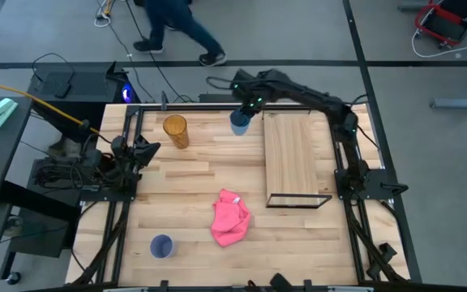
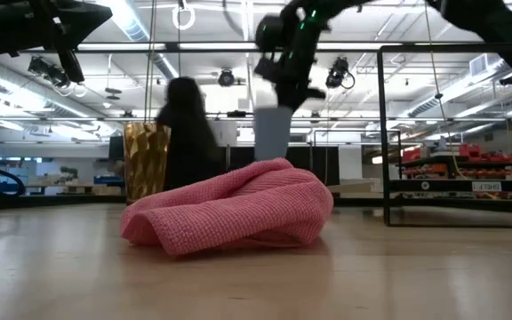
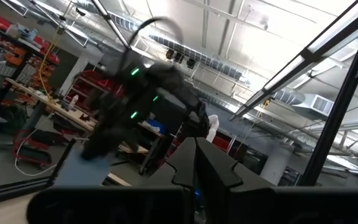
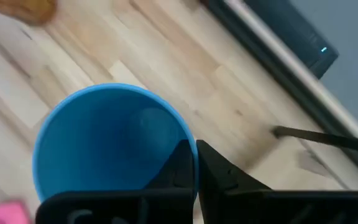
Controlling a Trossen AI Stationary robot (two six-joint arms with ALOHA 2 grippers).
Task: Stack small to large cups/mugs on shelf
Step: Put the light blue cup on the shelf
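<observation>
Pink cloth point(image 2: 229, 209) lies crumpled nearest the low camera, roughly mid-table toward the front edge. Behind it the right gripper point(image 1: 244, 111) has its fingers clenched on the rim of the light blue cup point(image 4: 114, 146), one finger inside and one outside; the cup appears raised off the tabletop point(image 1: 185, 186) (low view), near the back edge, just beside the shelf's point(image 1: 292, 156) left rear corner. Amber cup point(image 1: 176, 131) stands upright on the table, left of the blue one. Lavender cup point(image 1: 162, 246) stands near the front left corner, well apart from both. Left gripper point(image 1: 146, 151) waits at the left edge, fingers together, holding nothing. One person point(image 2: 185, 133) passes beyond the table.
</observation>
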